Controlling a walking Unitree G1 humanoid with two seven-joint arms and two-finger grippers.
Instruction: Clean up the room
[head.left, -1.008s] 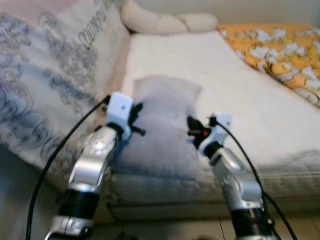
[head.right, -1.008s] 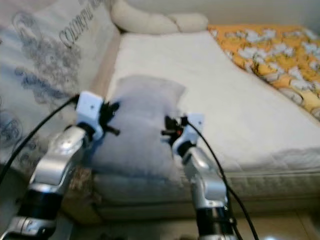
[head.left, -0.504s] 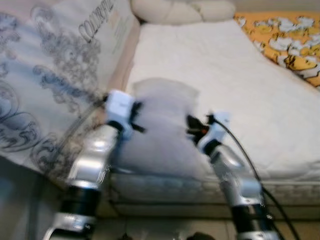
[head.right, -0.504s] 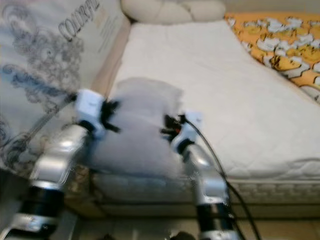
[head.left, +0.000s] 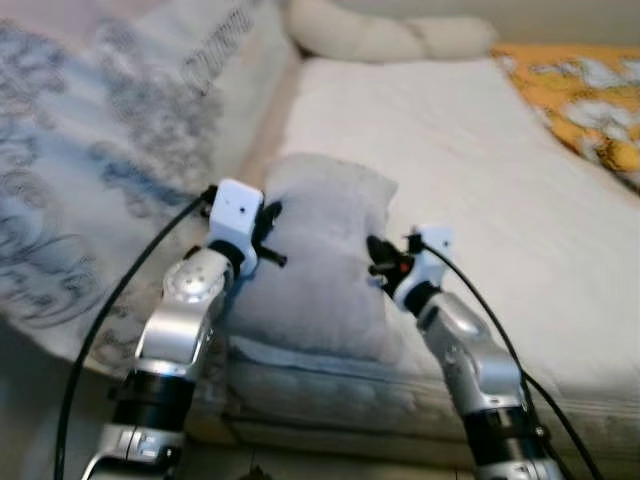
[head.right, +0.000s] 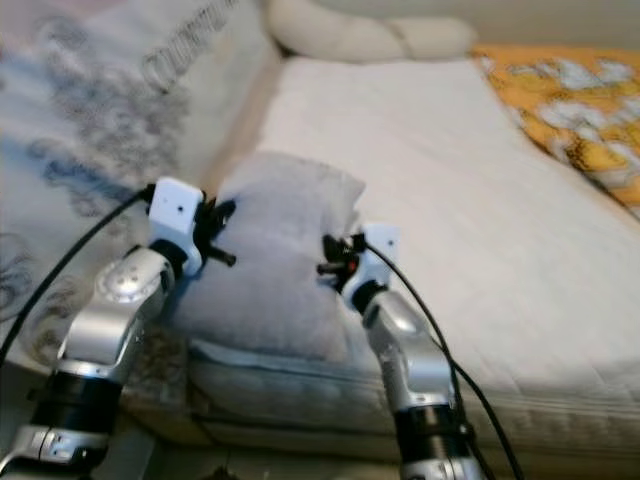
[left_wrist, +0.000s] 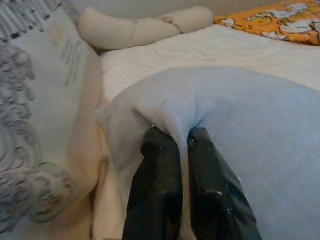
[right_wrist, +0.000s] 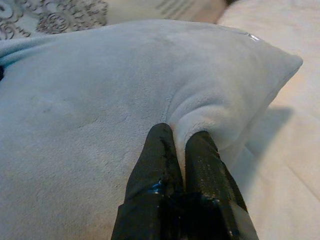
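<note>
Bed (head.left: 480, 150): bare white quilted mattress. Held up over it: a pale grey-blue pillow (head.left: 320, 260) near the front edge toward the left side. Lying on it: a long cream bolster (head.left: 390, 38) across the far end, and an orange blanket with white pattern (head.left: 590, 105) at the far right. A big printed cushion or mattress with grey scrollwork (head.left: 110, 170) leans along the bed's left side. Pillow is pinched at both side edges, left hand (left_wrist: 181, 137) and right hand (right_wrist: 181, 134), each clamped on a fold of its fabric.

Soft, even indoor light; both eye views are slightly blurred, perhaps from motion, while wrist views look sharper, shadows faint.
</note>
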